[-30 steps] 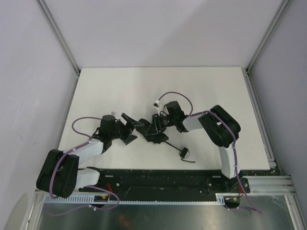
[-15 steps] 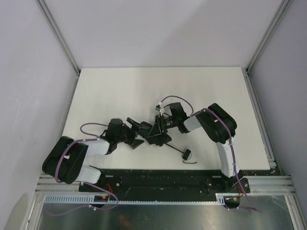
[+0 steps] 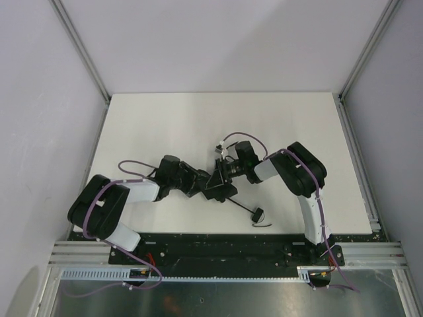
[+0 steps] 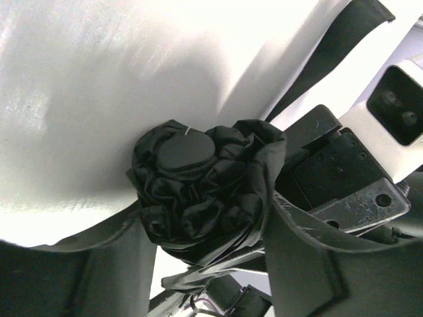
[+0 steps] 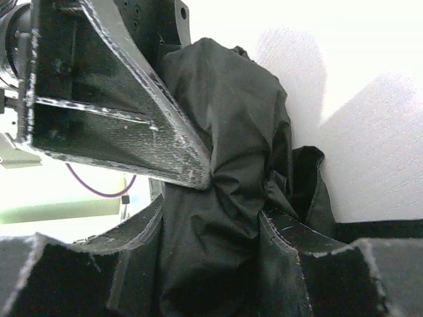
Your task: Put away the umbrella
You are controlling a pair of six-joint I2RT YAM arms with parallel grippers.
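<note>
The umbrella [image 3: 215, 186] lies folded at the table's middle, its black canopy bunched. A thin shaft runs right and toward me to the small knob handle [image 3: 257, 214] with its strap. My left gripper [image 3: 198, 183] comes in from the left, and its fingers press the canopy's end on both sides. In the left wrist view the umbrella [image 4: 198, 198] fills the space between my left gripper's [image 4: 205, 218] jaws, round cap [image 4: 186, 150] facing the camera. My right gripper [image 3: 222, 173] is shut on the canopy from the right. In the right wrist view the umbrella's fabric [image 5: 231, 165] is pinched in my right gripper [image 5: 211, 218].
The white table [image 3: 165, 125] is walled by pale panels left, right and behind, with metal frame posts [image 3: 82, 53] at the corners. The two arms' fingers crowd together around the canopy; one left finger [image 5: 106, 112] shows large in the right wrist view.
My left arm has reached right to the umbrella, and its jaws have closed from wide open onto the canopy's end. The right gripper kept its hold, shifting slightly.
</note>
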